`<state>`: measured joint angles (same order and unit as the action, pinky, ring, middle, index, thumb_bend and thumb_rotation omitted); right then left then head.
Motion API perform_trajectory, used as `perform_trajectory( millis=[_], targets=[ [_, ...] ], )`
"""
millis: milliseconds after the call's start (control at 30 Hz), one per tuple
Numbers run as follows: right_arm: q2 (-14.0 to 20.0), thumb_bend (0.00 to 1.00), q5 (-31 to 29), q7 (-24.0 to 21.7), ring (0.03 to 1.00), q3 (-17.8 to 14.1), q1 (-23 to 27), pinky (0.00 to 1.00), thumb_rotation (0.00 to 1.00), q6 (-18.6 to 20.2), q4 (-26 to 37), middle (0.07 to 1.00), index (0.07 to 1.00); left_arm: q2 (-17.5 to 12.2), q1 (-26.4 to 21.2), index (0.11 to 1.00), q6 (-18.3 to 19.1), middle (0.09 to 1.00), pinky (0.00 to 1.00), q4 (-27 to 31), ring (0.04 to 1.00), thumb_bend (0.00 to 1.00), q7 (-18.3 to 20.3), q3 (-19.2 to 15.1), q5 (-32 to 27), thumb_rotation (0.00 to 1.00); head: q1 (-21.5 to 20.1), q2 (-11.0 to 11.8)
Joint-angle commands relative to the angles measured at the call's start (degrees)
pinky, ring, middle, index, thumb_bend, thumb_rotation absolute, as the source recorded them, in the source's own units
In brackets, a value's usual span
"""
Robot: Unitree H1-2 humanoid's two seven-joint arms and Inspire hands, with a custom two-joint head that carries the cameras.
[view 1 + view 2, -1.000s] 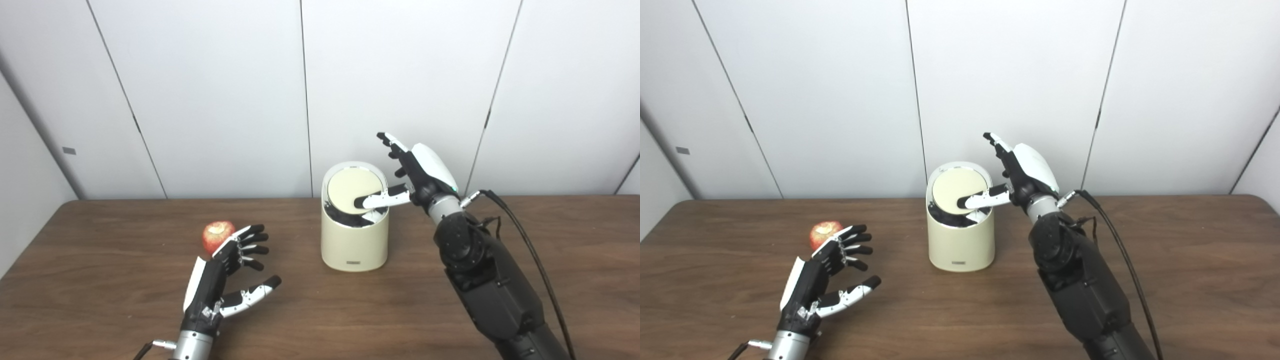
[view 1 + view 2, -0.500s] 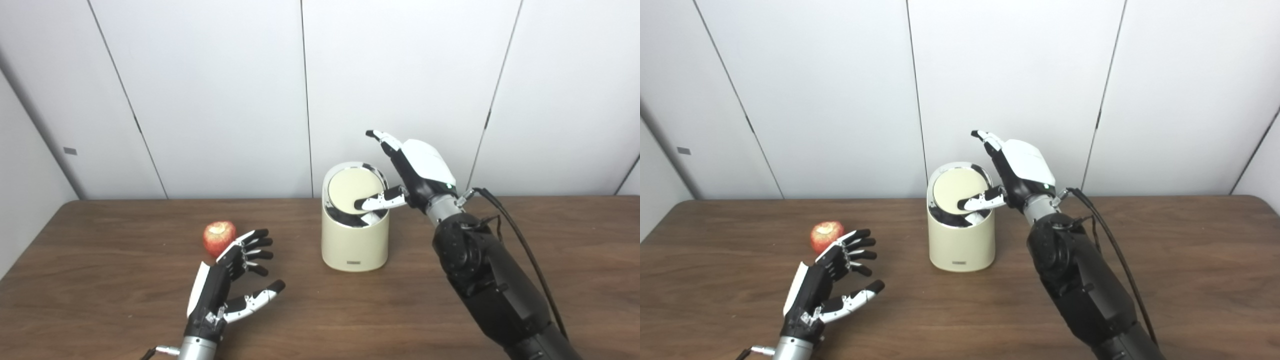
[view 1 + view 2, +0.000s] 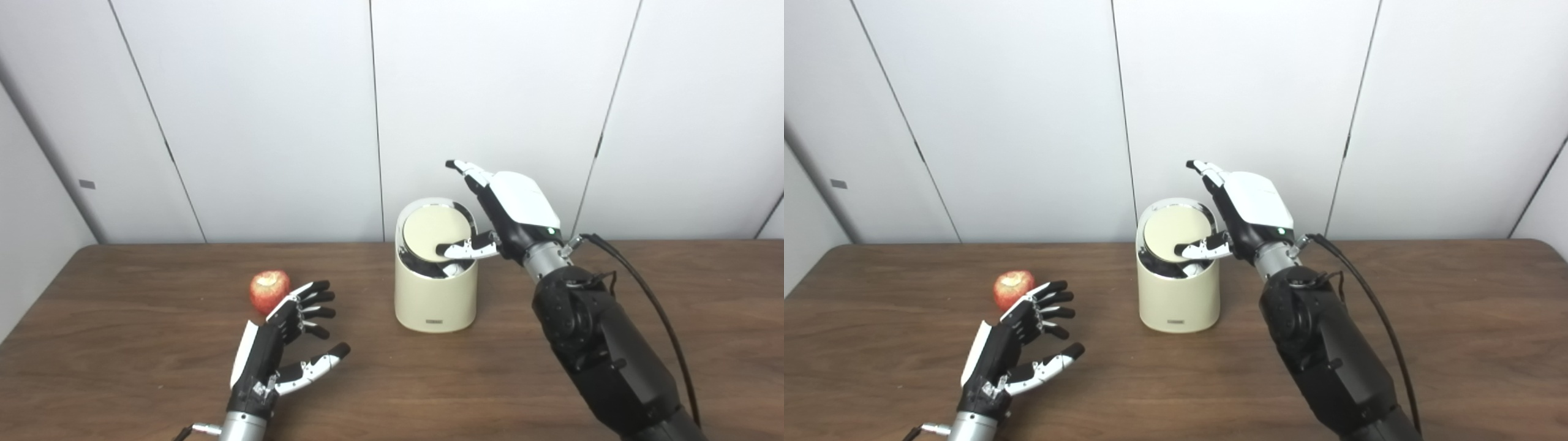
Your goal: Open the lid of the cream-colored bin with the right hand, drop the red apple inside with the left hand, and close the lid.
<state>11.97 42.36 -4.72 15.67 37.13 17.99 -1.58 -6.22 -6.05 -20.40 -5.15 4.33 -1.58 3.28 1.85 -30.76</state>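
Observation:
The cream-colored bin (image 3: 435, 300) stands on the table's middle. Its round lid (image 3: 432, 233) is shut, with a dark, shiny rim showing at the front. My right hand (image 3: 511, 211) is open beside the bin's right rim; its thumb (image 3: 460, 250) rests on the lid while the fingers (image 3: 468, 173) point up and left above the bin. The red apple (image 3: 268, 290) lies on the table left of the bin. My left hand (image 3: 278, 346) is open and empty, just in front and right of the apple, not touching it.
The brown wooden table (image 3: 153, 380) runs across the whole view, with white wall panels (image 3: 257, 110) close behind it. A black cable (image 3: 649, 300) loops off my right forearm over the table's right side.
My right hand has turned and leaned left over the bin, its thumb staying on the shut lid. My left hand has drawn back a little from the apple, which now shows fully.

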Motion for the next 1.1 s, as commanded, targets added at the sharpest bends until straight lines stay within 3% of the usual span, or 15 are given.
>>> perform_trajectory(
  millis=[0, 133, 267, 367, 433, 567, 700, 867, 933, 1067],
  targets=[
    [-0.14, 0.84, -2.75, 1.01, 0.838, -3.46, 1.42, 0.67, 0.23, 0.61, 3.28, 0.898, 0.900, 0.38, 0.02, 0.825, -0.58, 0.772, 0.56, 0.62, 0.699, 0.60, -0.62, 0.21, -0.45, 0.00, 0.17, -0.01],
    [-1.32, 0.85, -11.60, 2.16, 0.831, -10.21, -1.85, 0.64, 0.18, -1.88, 4.84, 0.902, 0.888, 0.23, 0.00, 0.827, -0.75, 0.768, 0.56, 0.45, 0.700, 0.61, -0.41, 0.20, -0.71, 0.00, -0.04, -0.10],
    [0.08, 0.85, -13.65, 3.33, 0.856, -12.40, -5.72, 0.70, 0.22, -3.89, 5.57, 0.904, 0.882, 0.21, -0.02, 0.825, -0.72, 0.771, 0.56, 0.42, 0.700, 0.61, -0.23, 0.21, -1.07, 0.00, -0.06, -0.17],
    [0.53, 0.84, -16.87, 3.43, 0.910, -13.81, -9.49, 0.75, 0.20, -6.26, 6.44, 0.961, 0.877, 0.26, -0.03, 0.824, -0.60, 0.769, 0.57, 0.44, 0.698, 0.61, -0.38, 0.23, -0.79, 0.00, -0.05, -0.13],
    [0.97, 0.83, -18.15, 3.41, 0.909, -14.26, -11.88, 0.75, 0.19, -7.53, 7.07, 0.969, 0.882, 0.23, -0.05, 0.823, -0.77, 0.769, 0.57, 0.28, 0.698, 0.61, -0.35, 0.26, -0.76, 0.00, -0.05, -0.13],
    [2.07, 0.83, -18.51, 2.65, 0.823, -13.70, -16.07, 0.69, 0.28, -7.71, 8.85, 0.873, 0.897, 0.26, -0.16, 0.825, -1.02, 0.771, 0.56, 0.01, 0.698, 0.61, -0.37, 0.28, -0.77, 0.00, -0.02, -0.13],
    [3.37, 0.84, -20.82, 1.26, 0.818, -13.04, -19.26, 0.71, 0.34, -10.42, 9.91, 0.877, 0.906, 0.42, -0.11, 0.826, -0.73, 0.773, 0.56, 0.44, 0.699, 0.61, -0.58, 0.24, -0.60, 0.00, 0.63, 0.02],
    [3.70, 0.85, -22.38, 0.98, 0.831, -13.04, -22.32, 0.71, 0.28, -13.31, 10.91, 0.893, 0.884, 1.08, -0.08, 0.809, -1.85, 0.761, 0.55, 1.50, 0.686, 0.60, -2.42, -0.62, 0.73, 0.00, 3.75, 0.83],
    [3.71, 0.85, -23.20, 0.65, 0.848, -13.23, -23.27, 0.72, 0.25, -13.71, 11.06, 0.903, 0.888, 1.17, -0.09, 0.791, -3.83, 0.744, 0.55, 2.13, 0.673, 0.61, -4.27, -1.22, 3.21, 0.00, 5.85, 1.28],
    [4.35, 0.83, -23.69, 0.44, 0.845, -13.45, -24.51, 0.70, 0.20, -14.82, 10.99, 0.904, 0.893, 1.94, 0.22, 0.750, -4.32, 0.719, 0.54, 5.63, 0.667, 0.64, -7.98, -2.50, 8.08, 0.00, 8.60, 1.95]
  ],
)
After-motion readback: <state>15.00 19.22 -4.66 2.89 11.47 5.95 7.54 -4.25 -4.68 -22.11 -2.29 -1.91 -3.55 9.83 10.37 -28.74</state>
